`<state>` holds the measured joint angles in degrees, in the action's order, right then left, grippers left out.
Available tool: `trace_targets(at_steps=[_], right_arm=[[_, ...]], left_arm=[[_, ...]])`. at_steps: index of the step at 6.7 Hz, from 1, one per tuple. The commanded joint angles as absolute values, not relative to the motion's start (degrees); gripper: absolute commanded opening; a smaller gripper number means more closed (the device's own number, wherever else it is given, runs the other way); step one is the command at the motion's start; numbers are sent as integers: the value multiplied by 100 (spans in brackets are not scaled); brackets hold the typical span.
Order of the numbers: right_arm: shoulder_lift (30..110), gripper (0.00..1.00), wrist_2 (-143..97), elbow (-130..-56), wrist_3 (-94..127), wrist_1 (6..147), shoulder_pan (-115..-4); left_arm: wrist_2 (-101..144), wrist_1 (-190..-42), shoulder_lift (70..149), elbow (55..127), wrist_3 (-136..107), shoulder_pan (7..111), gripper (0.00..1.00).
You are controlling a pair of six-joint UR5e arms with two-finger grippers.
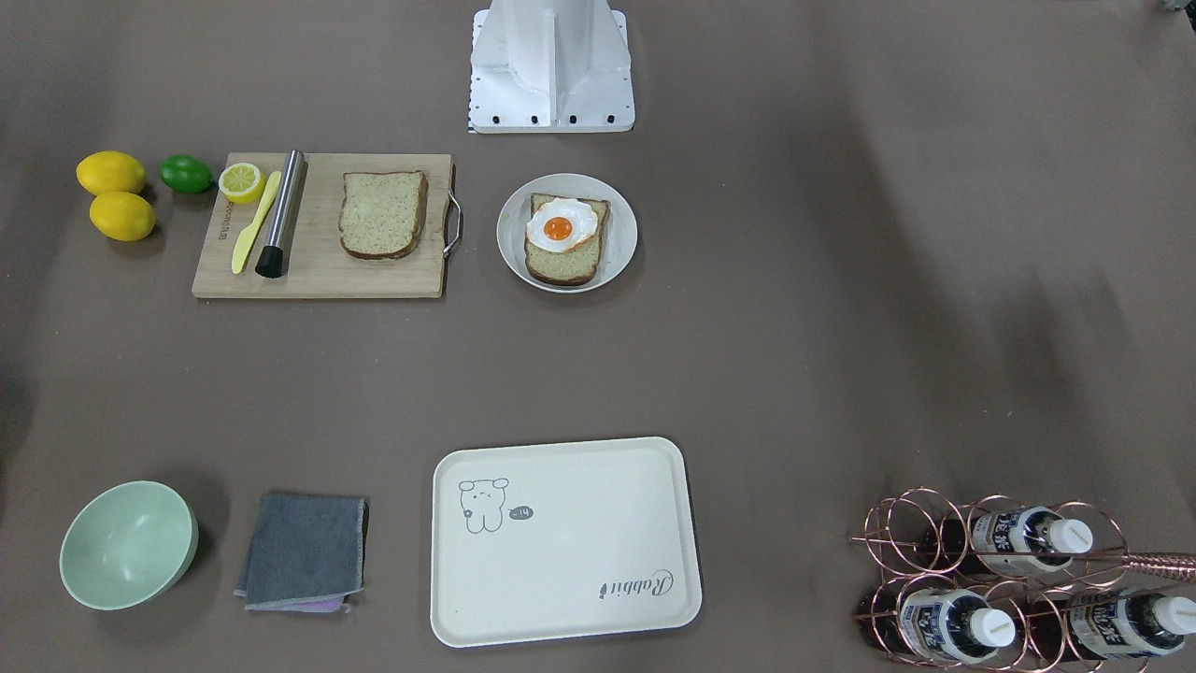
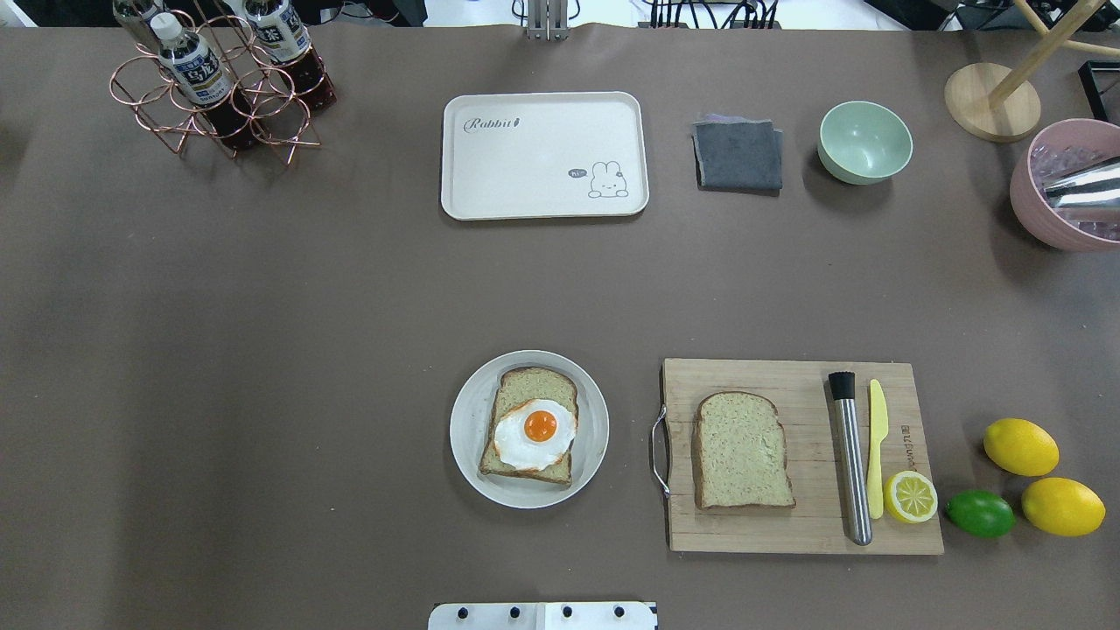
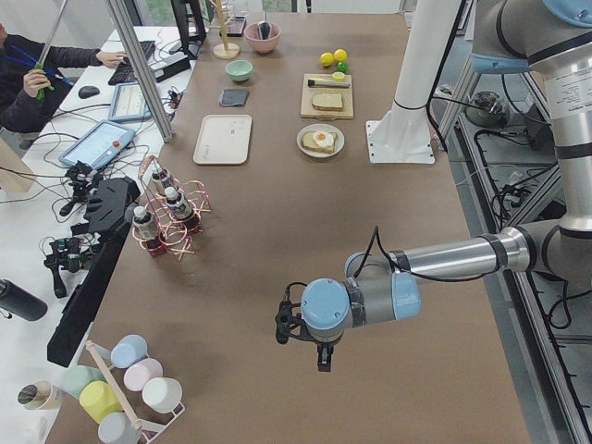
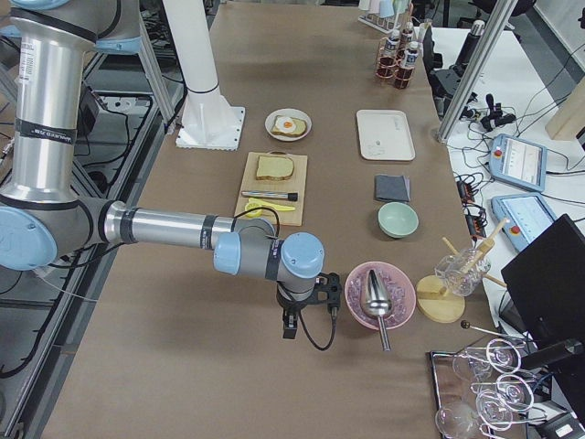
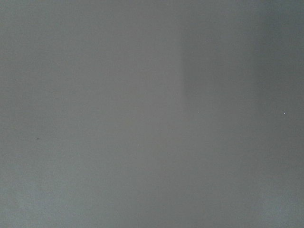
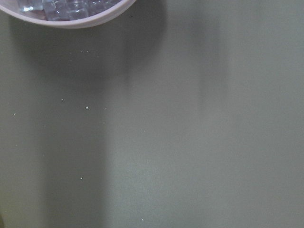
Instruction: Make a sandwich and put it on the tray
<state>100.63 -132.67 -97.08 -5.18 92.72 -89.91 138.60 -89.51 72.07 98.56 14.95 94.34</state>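
One bread slice [image 1: 561, 262] lies on the round plate [image 1: 619, 227] with the fried egg [image 1: 561, 225] on top of it. The other bread slice [image 1: 383, 214] lies bare on the wooden cutting board [image 1: 318, 271]. The cream tray [image 1: 570, 551] with the rabbit drawing holds nothing, on the far side of the table from the robot. My left gripper [image 3: 321, 356] hangs over bare table far from the food, in the exterior left view only. My right gripper [image 4: 291, 325] hangs next to a pink bowl [image 4: 379, 294], in the exterior right view only. I cannot tell whether either is open or shut.
A metal muddler [image 1: 280, 215], a yellow knife [image 1: 254, 222] and a half lemon [image 1: 242, 181] lie on the board. Two lemons [image 1: 112, 173] and a lime [image 1: 186, 174] sit beside it. A green bowl [image 1: 126, 544], a grey cloth [image 1: 304, 551] and a copper bottle rack [image 1: 1009, 579] flank the tray.
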Motion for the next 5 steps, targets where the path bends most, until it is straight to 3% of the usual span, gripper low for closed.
trace_targets(at_steps=[1, 5], right_arm=[[10063, 100, -13271, -9712, -519, 9272, -8991], [10055, 100, -13298, -9712, -519, 9272, -8991]], left_arm=[[13702, -8843, 7294, 10071, 1450, 9335, 98], [13702, -8262, 7531, 10644, 537, 8913, 98]])
